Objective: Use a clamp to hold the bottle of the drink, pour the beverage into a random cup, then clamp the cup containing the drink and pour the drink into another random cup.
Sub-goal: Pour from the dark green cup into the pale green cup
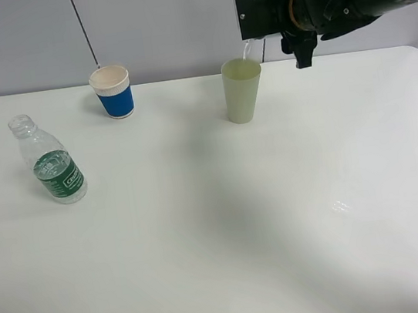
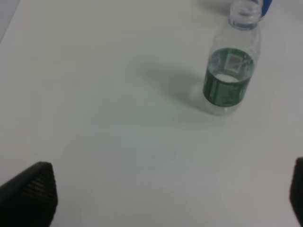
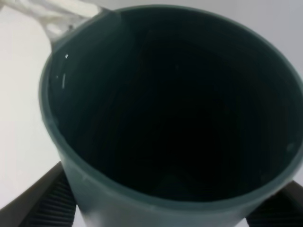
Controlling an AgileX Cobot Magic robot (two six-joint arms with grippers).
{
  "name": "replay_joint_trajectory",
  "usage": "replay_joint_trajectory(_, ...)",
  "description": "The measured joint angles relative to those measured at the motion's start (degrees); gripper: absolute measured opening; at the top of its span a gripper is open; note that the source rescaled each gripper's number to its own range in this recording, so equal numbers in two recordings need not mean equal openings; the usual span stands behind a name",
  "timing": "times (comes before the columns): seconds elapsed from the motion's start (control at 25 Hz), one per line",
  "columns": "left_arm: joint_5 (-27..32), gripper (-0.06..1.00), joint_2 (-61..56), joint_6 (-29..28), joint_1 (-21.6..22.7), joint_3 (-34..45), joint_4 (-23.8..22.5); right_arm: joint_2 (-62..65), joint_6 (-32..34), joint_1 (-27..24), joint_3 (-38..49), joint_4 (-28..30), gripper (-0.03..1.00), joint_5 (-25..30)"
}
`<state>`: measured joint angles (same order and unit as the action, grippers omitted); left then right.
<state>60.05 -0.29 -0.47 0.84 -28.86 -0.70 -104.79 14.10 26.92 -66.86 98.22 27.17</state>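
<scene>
Bottle (image 1: 52, 166): upright, uncapped, on your table's (image 1: 228, 239) left.
Left gripper (image 2: 170, 198): jaws spread, empty, short of bottle.
Blue cup (image 1: 113, 91): behind bottle.
Green cup (image 1: 243, 89): center-back.
Right gripper (image 3: 161, 208): clenched on 1 dark cup (image 3: 165, 109), tipped above green cup.

A smooth white tabletop (image 1: 227, 232) fills the scene; a pale grey wall (image 1: 166, 18) with a thin dark cable (image 1: 82, 26) stands behind.
</scene>
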Motion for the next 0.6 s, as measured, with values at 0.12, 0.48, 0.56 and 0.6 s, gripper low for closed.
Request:
replay_joint_trajectory(0.12, 0.0, 1.0, 0.0, 0.0, 0.0, 0.0, 0.0, 0.0, -0.07, 0.0, 0.0, 0.56, 0.02, -0.04)
replay_joint_trajectory(0.48, 0.0, 1.0, 0.0, 0.0, 0.0, 0.0, 0.0, 0.0, -0.07, 0.0, 0.0, 0.62, 0.02, -0.47)
replay_joint_trajectory(0.56, 0.0, 1.0, 0.0, 0.0, 0.0, 0.0, 0.0, 0.0, -0.07, 0.0, 0.0, 0.62, 0.02, -0.54)
replay_joint_trajectory(0.6, 0.0, 1.0, 0.0, 0.0, 0.0, 0.0, 0.0, 0.0, -0.07, 0.0, 0.0, 0.62, 0.02, -0.67)
